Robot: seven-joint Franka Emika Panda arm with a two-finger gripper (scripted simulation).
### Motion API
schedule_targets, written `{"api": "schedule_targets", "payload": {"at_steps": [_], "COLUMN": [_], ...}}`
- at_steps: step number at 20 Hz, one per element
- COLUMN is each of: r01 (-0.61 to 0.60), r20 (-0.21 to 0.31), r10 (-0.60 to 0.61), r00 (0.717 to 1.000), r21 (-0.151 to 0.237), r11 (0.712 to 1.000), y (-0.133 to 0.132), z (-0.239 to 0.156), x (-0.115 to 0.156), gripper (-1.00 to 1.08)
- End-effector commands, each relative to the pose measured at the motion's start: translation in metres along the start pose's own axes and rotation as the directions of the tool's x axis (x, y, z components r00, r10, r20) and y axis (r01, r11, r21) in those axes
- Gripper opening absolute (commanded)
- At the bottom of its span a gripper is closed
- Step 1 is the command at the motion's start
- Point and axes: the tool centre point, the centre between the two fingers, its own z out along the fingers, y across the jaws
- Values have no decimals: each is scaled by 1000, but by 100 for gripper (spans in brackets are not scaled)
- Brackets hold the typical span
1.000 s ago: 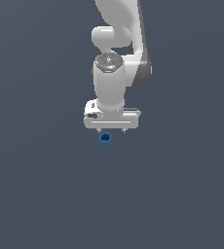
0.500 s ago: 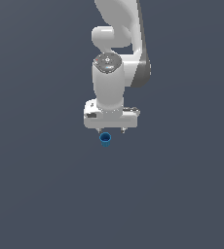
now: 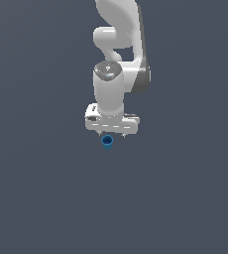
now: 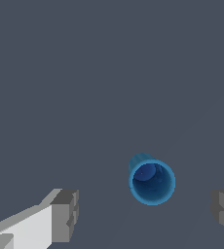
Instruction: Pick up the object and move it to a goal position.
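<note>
The white arm point(image 3: 117, 74) hangs over the plain grey desk point(image 3: 36, 198) with its gripper point(image 3: 111, 136) pointing down, jaws spread wide and holding nothing. In the wrist view the 2 grey fingertips point(image 4: 65, 215) stand well apart, and the object point(image 4: 152, 181) lies between them, nearer one fingertip than the other, so closing calls for centring and descent first. The object is a tiny bright blue cup, upright on the desk, with a darker hollow centre.
</note>
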Motion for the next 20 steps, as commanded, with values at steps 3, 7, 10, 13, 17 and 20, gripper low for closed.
{"api": "schedule_targets", "payload": {"at_steps": [3,7,10,13,17,20], "r01": [-101,-213,-288,-347,-405,-432], "r20": [-1,-3,-6,-8,-12,-14], "r10": [101,213,288,347,405,432], "r00": [995,977,958,938,914,902], "r21": [-3,-7,-11,-14,-17,-18], "r11": [995,977,958,938,914,902], "y": [6,13,19,23,27,30], "z": [16,32,43,52,61,65], "x": [-5,-12,-17,-21,-25,-27], "gripper": [100,100,100,100,100,100]}}
